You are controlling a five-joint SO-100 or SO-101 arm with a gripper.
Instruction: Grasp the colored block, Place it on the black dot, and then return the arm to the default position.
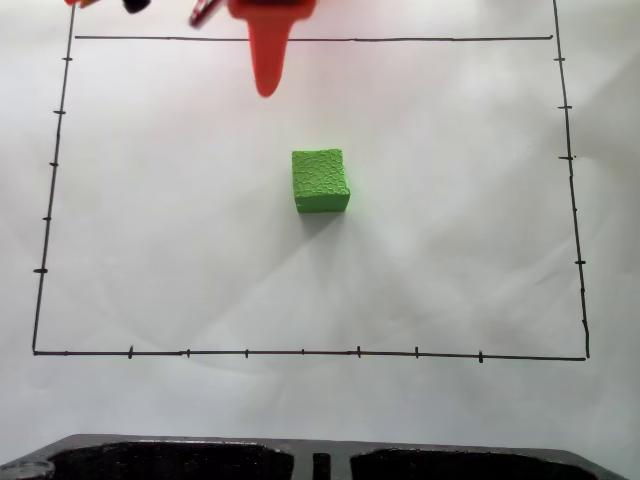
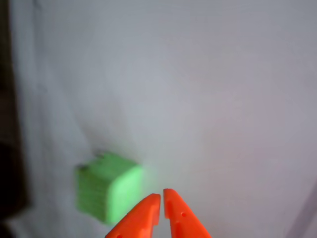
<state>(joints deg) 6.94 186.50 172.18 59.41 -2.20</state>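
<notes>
The colored block point(image 1: 321, 181) is a bright green cube resting on the white paper near the middle of the drawn rectangle. In the wrist view the colored block point(image 2: 107, 187) lies blurred at the lower left. The arm's orange pointed finger point(image 1: 267, 60) hangs from the top edge, well behind the cube and apart from it. My gripper point(image 2: 161, 197) enters from the bottom edge of the wrist view, its two orange tips nearly touching with nothing between them, just right of the cube. The black dot is hidden or out of view.
A thin black border point(image 1: 300, 352) with tick marks frames the white paper. A dark moulded edge point(image 1: 300, 460) runs along the bottom of the fixed view. Cables point(image 1: 205, 10) show at the top edge.
</notes>
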